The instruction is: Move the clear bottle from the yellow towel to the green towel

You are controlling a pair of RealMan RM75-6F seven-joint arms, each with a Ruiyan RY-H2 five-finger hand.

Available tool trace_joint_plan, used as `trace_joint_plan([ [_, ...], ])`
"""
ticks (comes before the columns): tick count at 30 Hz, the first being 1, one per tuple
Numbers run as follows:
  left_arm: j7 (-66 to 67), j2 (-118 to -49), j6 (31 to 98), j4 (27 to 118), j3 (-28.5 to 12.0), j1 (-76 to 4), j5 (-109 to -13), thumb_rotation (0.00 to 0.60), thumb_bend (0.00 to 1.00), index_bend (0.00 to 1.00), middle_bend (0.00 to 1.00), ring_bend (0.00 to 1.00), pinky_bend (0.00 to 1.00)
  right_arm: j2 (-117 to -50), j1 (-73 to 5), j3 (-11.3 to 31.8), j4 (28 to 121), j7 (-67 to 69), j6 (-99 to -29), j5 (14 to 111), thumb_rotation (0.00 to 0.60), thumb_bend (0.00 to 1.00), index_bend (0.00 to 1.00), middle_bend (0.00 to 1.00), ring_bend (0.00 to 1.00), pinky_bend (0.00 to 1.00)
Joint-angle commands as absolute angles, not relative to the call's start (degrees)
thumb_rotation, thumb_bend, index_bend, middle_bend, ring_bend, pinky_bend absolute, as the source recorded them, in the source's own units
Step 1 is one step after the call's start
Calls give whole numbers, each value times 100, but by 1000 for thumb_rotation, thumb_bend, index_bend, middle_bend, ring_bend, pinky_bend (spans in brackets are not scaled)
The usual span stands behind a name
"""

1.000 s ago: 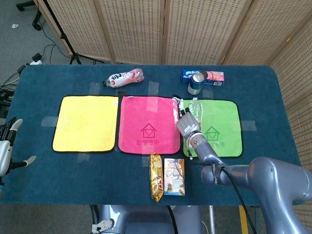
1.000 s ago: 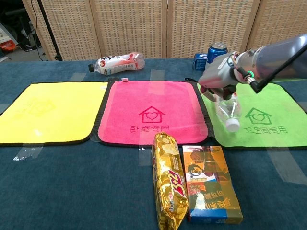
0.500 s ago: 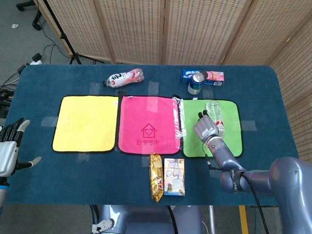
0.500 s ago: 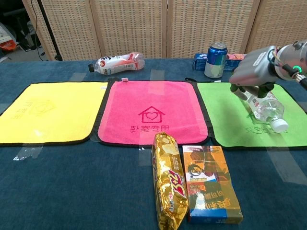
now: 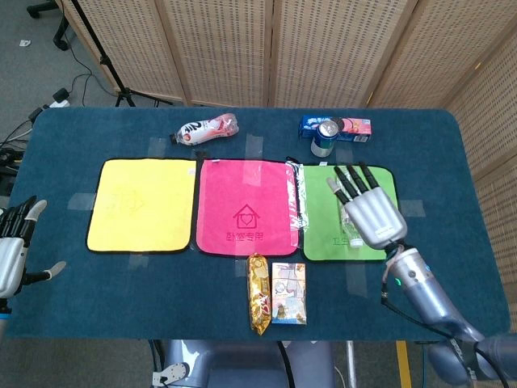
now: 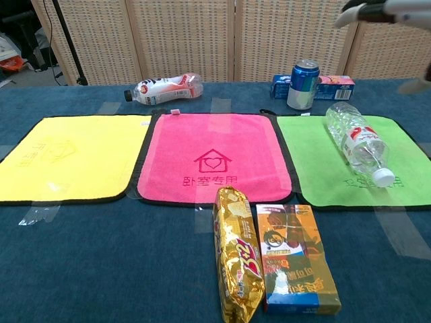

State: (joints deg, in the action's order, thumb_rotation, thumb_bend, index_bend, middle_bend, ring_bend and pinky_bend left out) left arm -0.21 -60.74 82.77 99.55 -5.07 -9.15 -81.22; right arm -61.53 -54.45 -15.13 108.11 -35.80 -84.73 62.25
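The clear bottle [image 6: 355,142] lies on its side on the green towel [image 6: 316,161], its white cap toward the front edge. In the head view only its lower part [image 5: 350,229] shows, beside my raised right hand. My right hand [image 5: 370,208] is lifted above the green towel [image 5: 319,218] with its fingers spread and nothing in it; the chest view catches just its fingertips [image 6: 357,9] at the top edge. The yellow towel [image 5: 144,204] [image 6: 67,156] lies bare at the left. At the head view's left edge, my left hand [image 5: 14,249] hangs off the table, fingers apart.
A pink towel [image 6: 214,161] lies between the yellow and green ones. A gold snack bag [image 6: 237,256] and a box [image 6: 295,259] sit near the front edge. Behind are a white-and-red bottle [image 6: 165,87], a blue can [image 6: 303,84] and a blue biscuit box [image 6: 333,85].
My right hand let go of the clear bottle and rose well above the green towel, fingers opening. The bottle stays lying on the green towel. My left hand barely moved.
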Motion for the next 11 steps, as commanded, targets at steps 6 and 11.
trace_joint_plan([
  [6,274,-6282,8462,9763,-428,-842,-8333,600,0,0,0,0,0,-6848,-2606,-1531,9087,-911,-10114,7065,600,0,0,0,0,0],
  [11,360,-6328,8535,9738,-381,-792,-8409,600,0,0,0,0,0,-7048,-2160,-1397,8622,-474,-10109,7197,600,0,0,0,0,0],
])
